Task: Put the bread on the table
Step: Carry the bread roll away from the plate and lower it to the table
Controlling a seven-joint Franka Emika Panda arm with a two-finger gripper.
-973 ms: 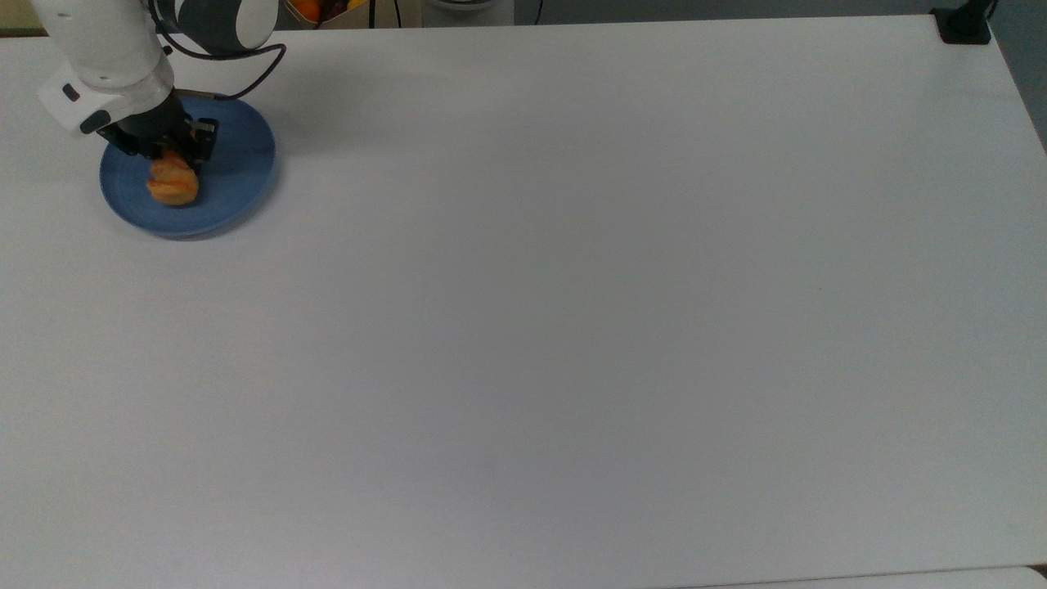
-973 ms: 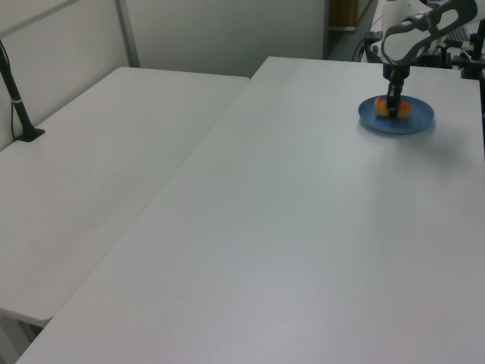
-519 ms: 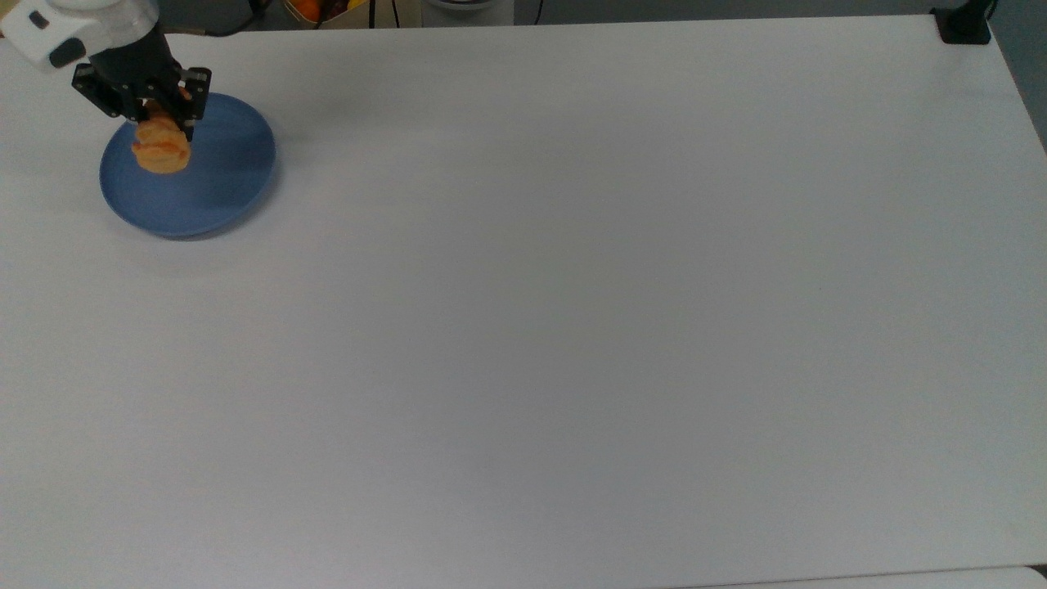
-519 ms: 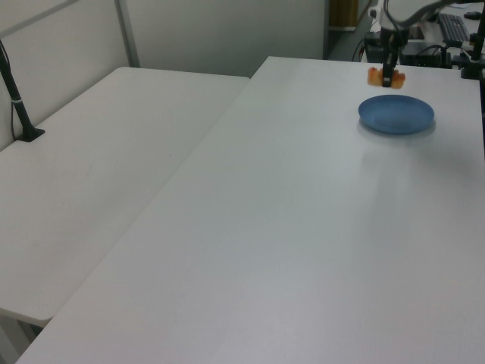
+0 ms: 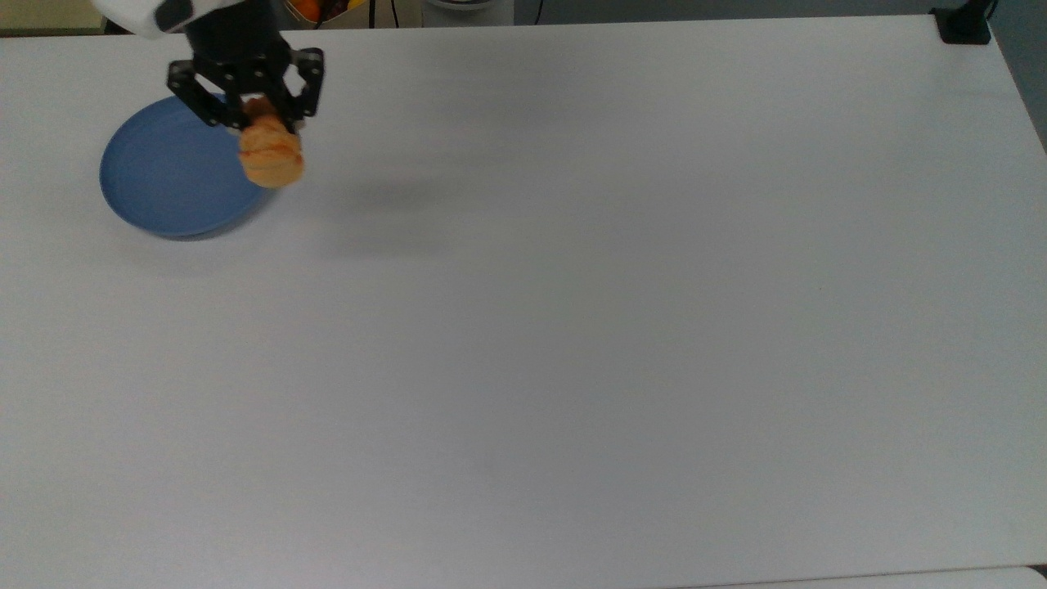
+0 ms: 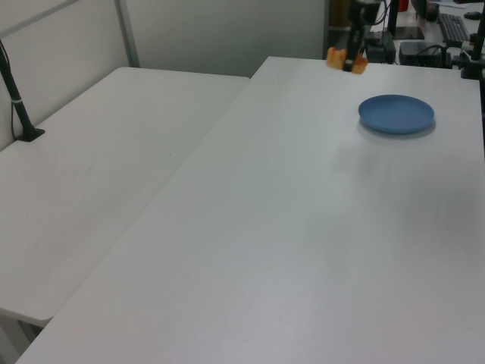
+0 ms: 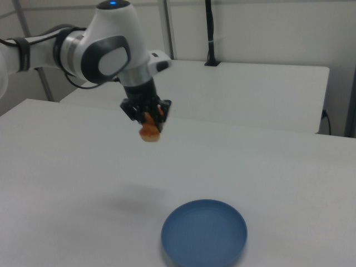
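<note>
The bread (image 5: 271,155), a small golden-orange roll, hangs in the air, and my gripper (image 5: 260,123) is shut on it. In the top view it sits over the right rim of the round blue plate (image 5: 164,184). The right view shows the bread (image 7: 149,130) held high above the white table (image 7: 67,183), up and to the left of the plate (image 7: 204,233), in my gripper (image 7: 148,117). In the left view the bread (image 6: 345,59) hangs left of and above the plate (image 6: 396,114). Nothing lies on the plate.
The white table (image 5: 572,327) spreads wide to the top view's right and front. A black clamp (image 5: 965,24) sits at its far right corner. A second white table (image 6: 91,174) adjoins on the left view's left, with a black post (image 6: 19,106) on it.
My gripper has lifted the bread off the blue plate and carried it higher and toward the top view's right, past the plate's rim. The plate has stayed in place.
</note>
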